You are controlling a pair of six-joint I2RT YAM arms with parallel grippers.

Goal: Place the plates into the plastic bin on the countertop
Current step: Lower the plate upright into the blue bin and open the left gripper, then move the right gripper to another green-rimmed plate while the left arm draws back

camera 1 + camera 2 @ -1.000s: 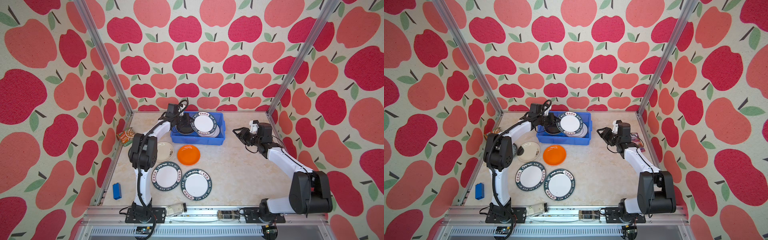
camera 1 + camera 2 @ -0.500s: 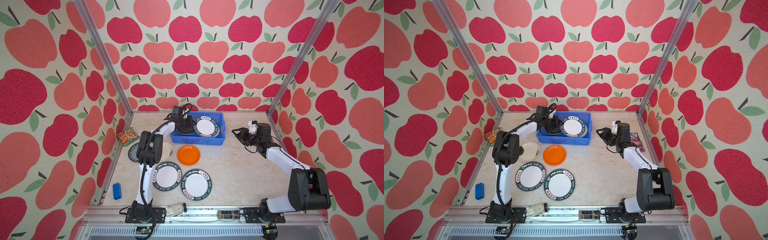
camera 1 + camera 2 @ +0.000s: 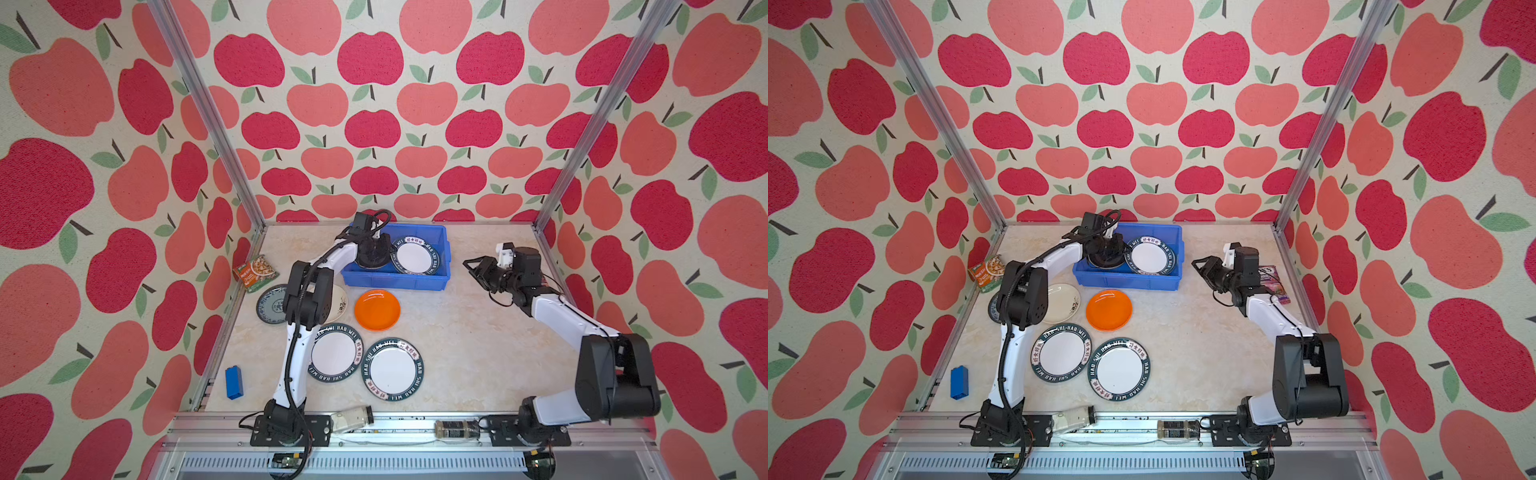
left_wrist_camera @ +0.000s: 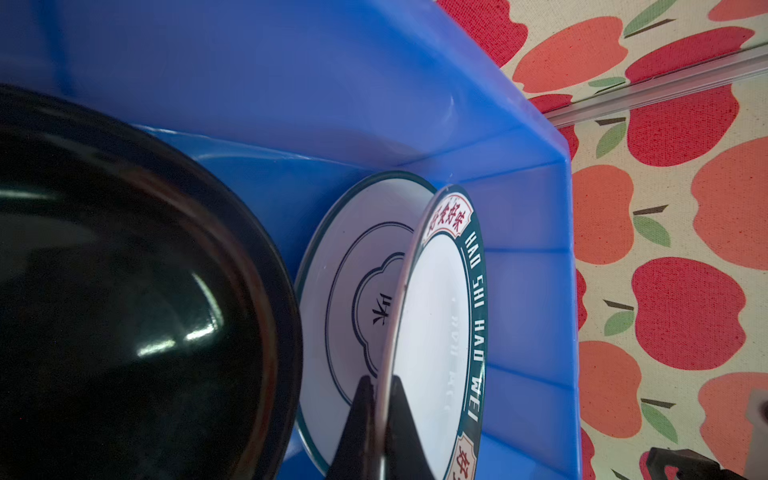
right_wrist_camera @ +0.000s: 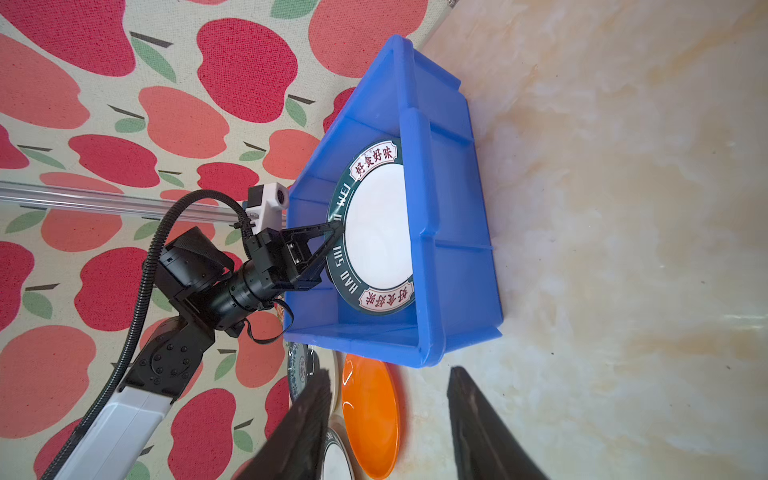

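Far left of the plastic bin point(image 3: 395, 281), toward the front rail, I see a small blue block point(image 3: 234, 382). Further back, a snack packet point(image 3: 254, 272) sits by the side wall.

Left-front of the bin are the blue-patterned plate point(image 3: 269, 304) and the cream plate point(image 3: 1064, 302), side by side, both partly hidden by my left arm.

Well in front of the bin, two lettered plates point(image 3: 336, 353) point(image 3: 392, 369) lie flat on the countertop point(image 3: 457, 332). Their rims meet; I can't tell if they overlap. The orange plate point(image 3: 377, 310) lies flat just in front of the bin's front wall. Two glass jars point(image 3: 351, 419) point(image 3: 456, 429) lie on the front rail.

Inside the bin, the left half holds the black plate point(image 4: 124, 291). In the right half the emblem plate point(image 4: 353, 286) is on the floor, w/ a third lettered plate point(image 3: 414, 257) slanted over it.

L gripper point(image 4: 380, 388) reaches in over the bin's left half, pinched narrow on that slanted plate's rim, one finger on each face.

R gripper point(image 3: 471, 270) hovers right of the bin, above bare countertop, jaws approx. half apart w/ nothing between them.

Further right of the bin, a purple packet point(image 3: 1273, 277) lies by the wall, partly under my right arm.
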